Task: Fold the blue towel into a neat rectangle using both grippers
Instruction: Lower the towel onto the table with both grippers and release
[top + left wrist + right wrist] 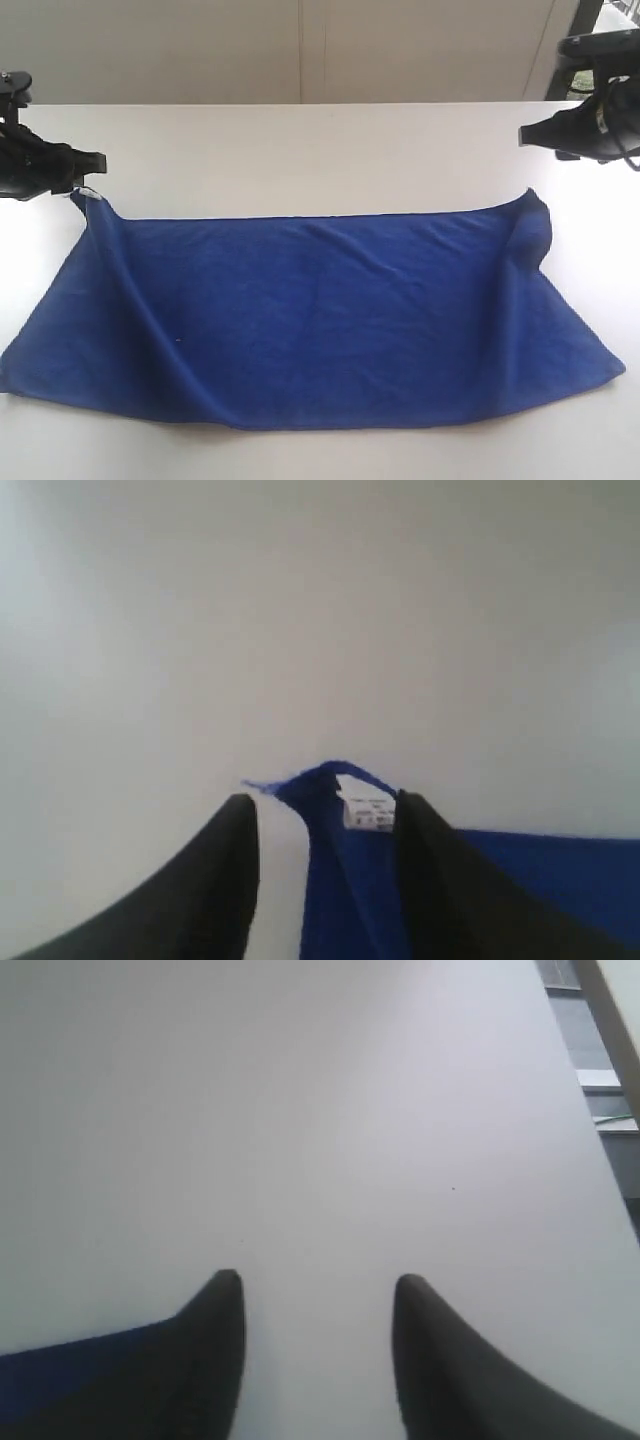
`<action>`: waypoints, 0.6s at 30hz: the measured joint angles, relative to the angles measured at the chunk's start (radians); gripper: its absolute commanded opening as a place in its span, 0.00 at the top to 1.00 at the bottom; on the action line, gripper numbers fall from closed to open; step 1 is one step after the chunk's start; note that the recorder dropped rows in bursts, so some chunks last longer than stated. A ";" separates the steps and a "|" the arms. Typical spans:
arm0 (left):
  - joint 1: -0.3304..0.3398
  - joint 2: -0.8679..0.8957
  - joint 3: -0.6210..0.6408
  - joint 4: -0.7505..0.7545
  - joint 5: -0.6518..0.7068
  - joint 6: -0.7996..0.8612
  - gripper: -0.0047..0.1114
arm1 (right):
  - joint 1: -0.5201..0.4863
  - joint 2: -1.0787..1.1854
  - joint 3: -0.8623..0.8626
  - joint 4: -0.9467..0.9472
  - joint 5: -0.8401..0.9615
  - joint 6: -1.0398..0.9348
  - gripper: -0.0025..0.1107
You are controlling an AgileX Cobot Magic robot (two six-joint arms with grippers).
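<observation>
I see L gripper & R gripper both open, empty; blue towel runs lengthwise L-R, its far corners just nearside of each, L closer.

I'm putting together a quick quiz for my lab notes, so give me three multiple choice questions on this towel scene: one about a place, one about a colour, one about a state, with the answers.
1. Where is the white label on the towel?
A) at the corner by the left gripper
B) in the towel's middle
C) loose on the table, off the towel

2. What colour is the towel?
A) red
B) blue
C) green

3. How do the right gripper's fingers stand?
A) shut on the towel
B) apart, with nothing between them
C) shut and empty

Answers:
1 A, the left wrist view shows the label on the corner between that gripper's fingers.
2 B, it is deep blue in every view.
3 B, the right wrist view shows only bare table between them.
</observation>
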 measured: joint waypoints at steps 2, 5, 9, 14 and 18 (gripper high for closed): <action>0.000 -0.012 -0.014 0.000 0.077 0.000 0.77 | 0.002 -0.031 -0.002 0.135 0.037 -0.149 0.85; 0.000 -0.014 -0.016 0.000 0.199 0.021 0.91 | 0.008 -0.053 -0.004 0.385 0.129 -0.409 0.97; 0.000 -0.014 -0.016 0.000 0.358 0.042 0.96 | 0.010 -0.053 -0.004 0.642 0.296 -0.629 0.98; 0.000 -0.014 -0.009 0.000 0.494 0.048 0.96 | 0.011 -0.074 0.020 0.737 0.406 -0.687 0.98; 0.000 -0.014 0.050 0.000 0.539 0.050 0.96 | 0.011 -0.118 0.114 0.746 0.433 -0.696 0.98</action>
